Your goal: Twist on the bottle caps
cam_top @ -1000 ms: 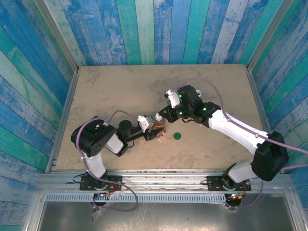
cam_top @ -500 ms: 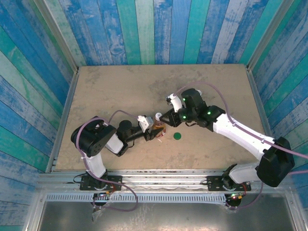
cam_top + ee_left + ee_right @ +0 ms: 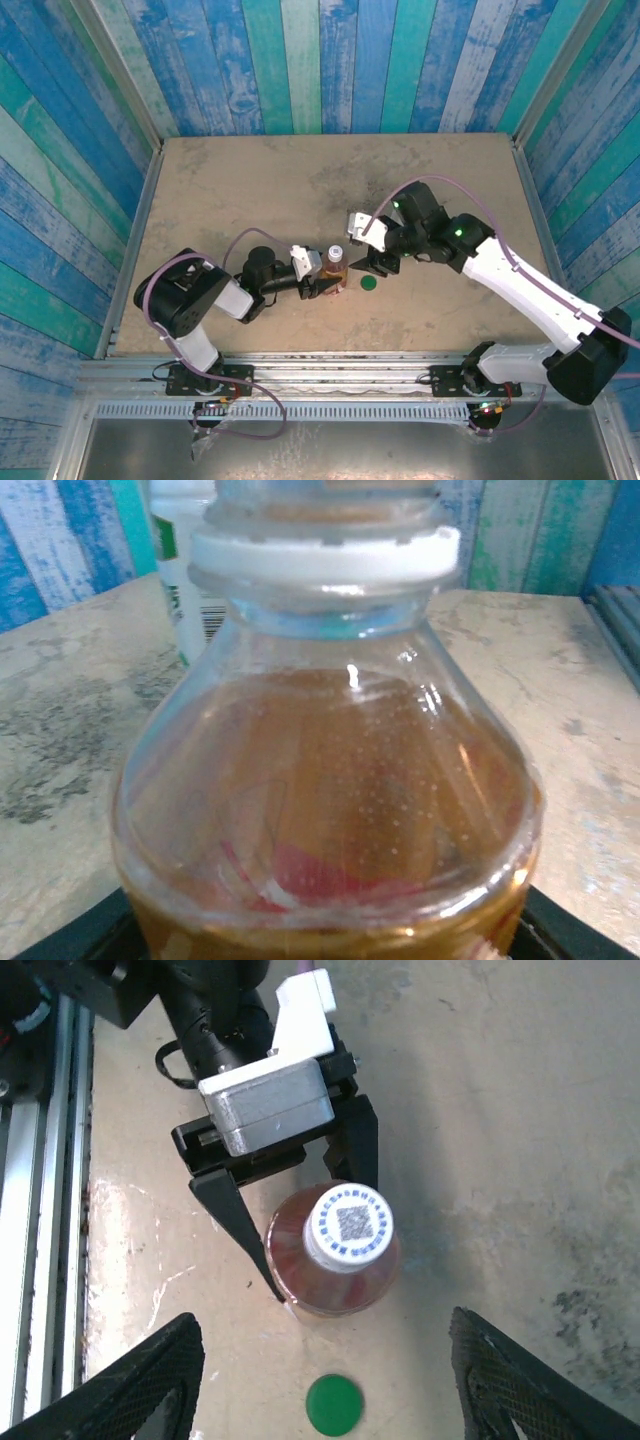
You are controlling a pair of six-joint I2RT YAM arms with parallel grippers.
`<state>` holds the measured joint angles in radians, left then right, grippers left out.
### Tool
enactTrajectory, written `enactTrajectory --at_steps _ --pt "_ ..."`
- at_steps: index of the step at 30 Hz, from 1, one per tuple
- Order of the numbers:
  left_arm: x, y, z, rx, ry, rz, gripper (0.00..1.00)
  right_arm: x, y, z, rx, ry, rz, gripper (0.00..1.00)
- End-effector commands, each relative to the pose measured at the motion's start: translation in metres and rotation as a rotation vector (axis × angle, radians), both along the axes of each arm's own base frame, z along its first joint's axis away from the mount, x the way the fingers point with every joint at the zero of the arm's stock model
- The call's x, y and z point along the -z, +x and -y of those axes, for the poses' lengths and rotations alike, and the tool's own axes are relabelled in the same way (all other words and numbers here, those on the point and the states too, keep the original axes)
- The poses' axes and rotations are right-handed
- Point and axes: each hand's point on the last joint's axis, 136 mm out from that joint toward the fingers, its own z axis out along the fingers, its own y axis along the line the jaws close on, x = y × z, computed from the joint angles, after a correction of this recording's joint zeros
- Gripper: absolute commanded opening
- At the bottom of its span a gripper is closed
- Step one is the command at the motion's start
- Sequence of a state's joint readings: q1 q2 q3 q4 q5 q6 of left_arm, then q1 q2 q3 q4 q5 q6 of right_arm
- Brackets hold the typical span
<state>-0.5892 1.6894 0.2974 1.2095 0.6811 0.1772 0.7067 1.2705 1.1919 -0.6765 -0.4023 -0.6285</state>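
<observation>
The clear bottle with amber liquid stands upright between the fingers of my left gripper, which is shut on its body. It carries the white cap, printed with a QR code, on its neck. The flat dark green cap lies loose on the table just right of that bottle. My right gripper hangs open above the green cap, apart from the bottle, its textured fingers spread wide. Behind the amber bottle in the left wrist view stands the white bottle, mostly hidden.
The sandy tabletop is walled by blue and green planks on three sides. A metal rail runs along the near edge by the arm bases.
My right gripper has drawn back from the bottle's top, toward the near right, and now hangs over the green cap. The left gripper has shifted the bottle slightly toward the near edge.
</observation>
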Motion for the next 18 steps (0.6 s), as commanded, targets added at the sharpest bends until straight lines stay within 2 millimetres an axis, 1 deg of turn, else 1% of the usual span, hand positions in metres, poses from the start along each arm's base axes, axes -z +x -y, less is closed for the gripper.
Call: enactTrajectory --at_steps 1,5,11,18 --pt "0.018 -0.018 0.000 0.076 0.055 -0.074 0.63 0.007 -0.010 0.000 -0.159 -0.102 0.007 0.65" --pt "0.022 -0.016 -0.001 0.059 0.057 -0.073 0.63 0.010 -0.003 -0.011 -0.204 -0.139 -0.029 0.61" --pt "0.024 -0.014 -0.001 0.047 0.066 -0.071 0.62 0.013 0.000 -0.026 -0.253 -0.133 -0.074 0.55" --pt "0.025 -0.013 -0.002 0.043 0.068 -0.070 0.62 0.021 0.000 -0.032 -0.272 -0.140 -0.112 0.49"
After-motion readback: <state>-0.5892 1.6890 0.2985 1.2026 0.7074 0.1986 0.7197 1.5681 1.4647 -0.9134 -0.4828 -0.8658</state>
